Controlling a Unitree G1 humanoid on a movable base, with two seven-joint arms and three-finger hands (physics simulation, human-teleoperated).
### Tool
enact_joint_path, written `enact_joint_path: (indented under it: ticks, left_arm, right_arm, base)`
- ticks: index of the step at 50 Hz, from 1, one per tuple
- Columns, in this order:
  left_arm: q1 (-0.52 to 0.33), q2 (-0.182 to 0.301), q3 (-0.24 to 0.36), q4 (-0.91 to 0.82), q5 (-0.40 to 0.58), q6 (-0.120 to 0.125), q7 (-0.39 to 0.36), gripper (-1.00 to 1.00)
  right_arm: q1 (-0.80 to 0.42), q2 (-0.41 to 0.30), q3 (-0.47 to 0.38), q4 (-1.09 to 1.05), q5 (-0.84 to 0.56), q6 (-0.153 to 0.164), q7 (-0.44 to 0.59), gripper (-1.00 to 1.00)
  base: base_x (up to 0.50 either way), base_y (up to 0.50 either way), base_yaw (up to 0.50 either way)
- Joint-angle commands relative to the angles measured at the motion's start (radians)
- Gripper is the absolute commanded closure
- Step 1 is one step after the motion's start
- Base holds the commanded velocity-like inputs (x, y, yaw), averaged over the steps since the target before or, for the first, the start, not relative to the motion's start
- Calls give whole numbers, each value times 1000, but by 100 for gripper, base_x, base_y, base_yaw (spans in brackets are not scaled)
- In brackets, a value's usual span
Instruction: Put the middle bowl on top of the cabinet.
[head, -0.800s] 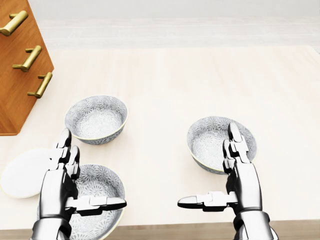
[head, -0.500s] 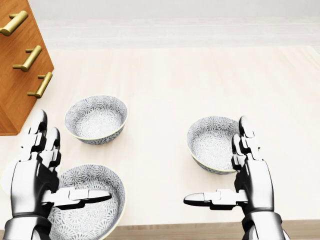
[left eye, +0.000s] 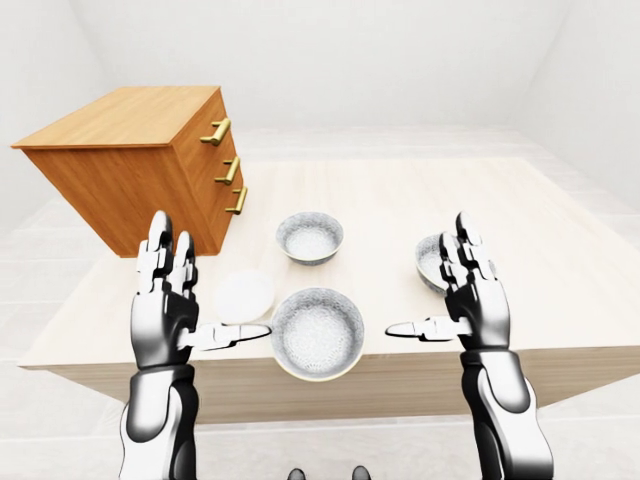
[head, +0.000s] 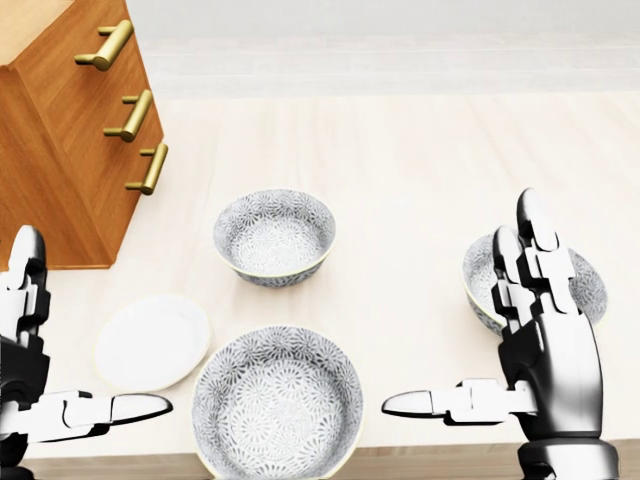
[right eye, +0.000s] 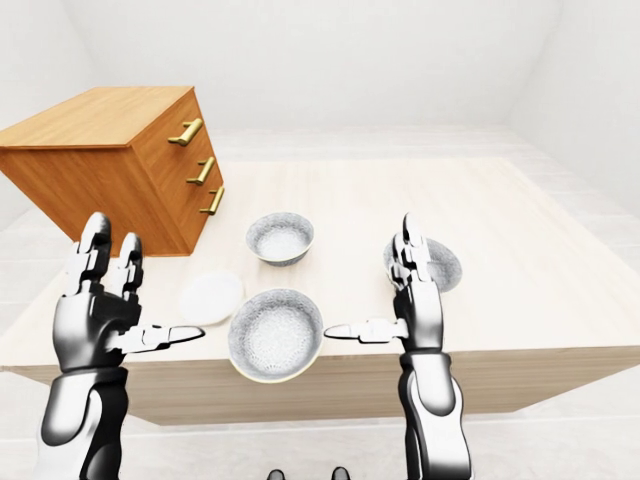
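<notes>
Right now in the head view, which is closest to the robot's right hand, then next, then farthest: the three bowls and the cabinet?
1. Right bowl, just behind the right hand.
2. Big bowl, bottom middle.
3. Middle bowl, upper middle.
4. Cabinet, far left.

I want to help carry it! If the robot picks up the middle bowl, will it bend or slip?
The middle bowl looks like hard patterned ceramic, so probably stiff and breakable. Its glossy curved wall may slide in metal fingers. It sits upright on a narrower foot, so a push likely slides it.
</notes>
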Motion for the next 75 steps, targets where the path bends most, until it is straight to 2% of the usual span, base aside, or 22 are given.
enact_joint_path:
  ticks: [1,13,31,33,34,37,38,41,42,46,48,52,56,60,62,65,71,75]
  left_arm:
    - [1,-2,18,-42,9,0,-12,-100]
    - [-15,6,28,-38,25,0,-15,-100]
    - [-18,9,11,16,64,0,-29,-100]
    - [-15,8,8,18,70,0,-30,-100]
    - [-13,7,6,20,73,0,-30,-100]
    - [-7,5,4,14,76,0,-32,-100]
    - [-4,4,5,11,76,0,-32,-100]
    - [-4,2,6,9,78,0,-33,-100]
    - [-2,2,4,8,76,0,-36,-100]
    - [-2,-2,4,11,80,0,-30,-100]
    - [-4,-3,11,10,77,0,-24,-100]
    - [-1,-3,20,4,73,0,-20,-100]
    - [9,-6,22,-3,72,0,-19,-100]
    - [15,-5,27,-16,66,0,-24,-100]
    - [15,-5,34,-20,59,0,-27,-100]
    - [15,-5,40,-13,61,0,-28,-100]
    - [19,-8,46,-15,56,0,-32,-100]
    - [22,-9,42,-9,65,0,-32,-100]
  right_arm:
    - [26,5,-19,-99,-1,0,33,-100]
    - [13,10,-40,-92,-2,0,42,-100]
    - [2,19,-89,-75,44,0,46,-100]
    - [13,8,-85,-89,105,0,104,-100]
    - [10,14,-93,-91,88,0,73,-100]
    - [43,20,-71,-82,35,0,66,-100]
    - [34,20,-61,-88,6,0,38,-100]
    - [21,14,-62,-125,31,0,43,-100]
    - [9,14,-57,-120,-11,0,8,-100]
    - [11,-13,-48,-101,-10,0,70,-100]
    - [4,-5,-61,-107,-21,0,54,-100]
    - [-14,27,-101,-122,58,0,53,-100]
    - [-24,23,-117,-147,109,0,42,-100]
    - [13,-18,-89,-120,44,0,80,-100]
    - [-6,8,-111,-109,14,0,19,-100]
    - [14,-10,-98,-121,45,0,94,-100]
    - [27,-5,-72,-110,-27,0,95,-100]
    - [32,0,-79,-121,-21,0,108,-100]
  base:
    - [0,50,0]
    - [0,50,0]
    - [0,50,0]
    - [0,-1,0]
    - [0,-1,0]
    - [0,0,0]
    - [0,0,0]
    - [0,0,0]
    - [0,0,0]
    - [0,0,0]
    - [0,0,0]
    - [0,0,0]
    - [0,0,0]
    - [0,0,0]
    - [0,0,0]
    - [0,0,0]
    - [0,0,0]
    - [19,0,0]
